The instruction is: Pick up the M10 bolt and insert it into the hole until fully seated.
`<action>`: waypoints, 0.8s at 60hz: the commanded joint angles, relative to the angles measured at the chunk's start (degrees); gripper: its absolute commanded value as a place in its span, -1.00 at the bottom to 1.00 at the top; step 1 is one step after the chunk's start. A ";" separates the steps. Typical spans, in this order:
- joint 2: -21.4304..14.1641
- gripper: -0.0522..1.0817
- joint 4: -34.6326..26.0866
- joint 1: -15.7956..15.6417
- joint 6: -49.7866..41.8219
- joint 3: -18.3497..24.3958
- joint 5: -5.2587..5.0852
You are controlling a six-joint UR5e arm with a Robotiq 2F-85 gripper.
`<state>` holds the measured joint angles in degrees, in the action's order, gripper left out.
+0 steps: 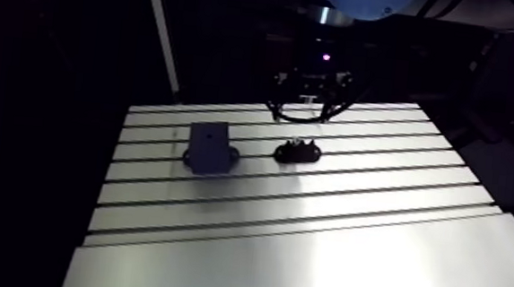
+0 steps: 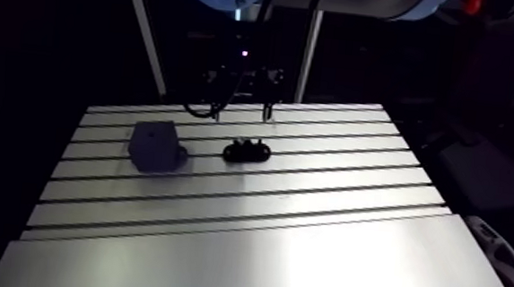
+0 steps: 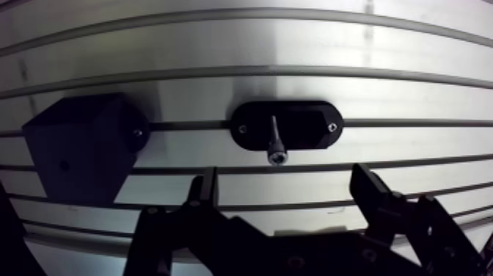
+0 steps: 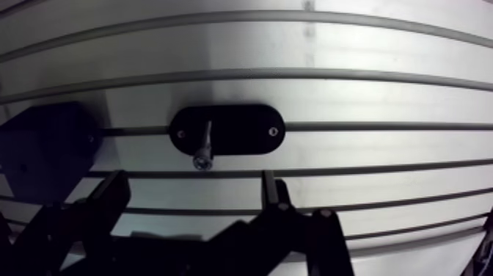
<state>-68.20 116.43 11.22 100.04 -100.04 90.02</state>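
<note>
A slim bolt (image 3: 275,143) with a socket head stands in a black oval holder (image 3: 312,125) fixed over a table slot. Beside the holder sits a dark angular block (image 3: 81,154), also on the slotted table (image 1: 305,240). My gripper (image 3: 286,180) hangs above the table just short of the holder, open, with nothing between its fingers (image 3: 208,183). The bolt lies ahead of the gap between them. In the arm view the gripper (image 1: 300,104) is behind the holder (image 1: 298,151), and the block (image 1: 211,147) is to the holder's left.
The aluminium table's slots run across it from side to side. Its near half, in front of the block and holder, is bare metal. Dark room surrounds the table's edges.
</note>
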 commanded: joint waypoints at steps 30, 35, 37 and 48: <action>1.01 -0.46 0.25 -0.05 -0.06 -0.64 0.11; 1.33 -0.43 0.25 0.02 -0.06 -0.80 0.11; 1.44 -0.43 0.32 0.03 -0.06 -0.82 0.11; 1.72 -0.37 0.33 0.04 -0.06 -1.17 0.20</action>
<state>-66.86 116.73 11.23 99.97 -100.87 90.17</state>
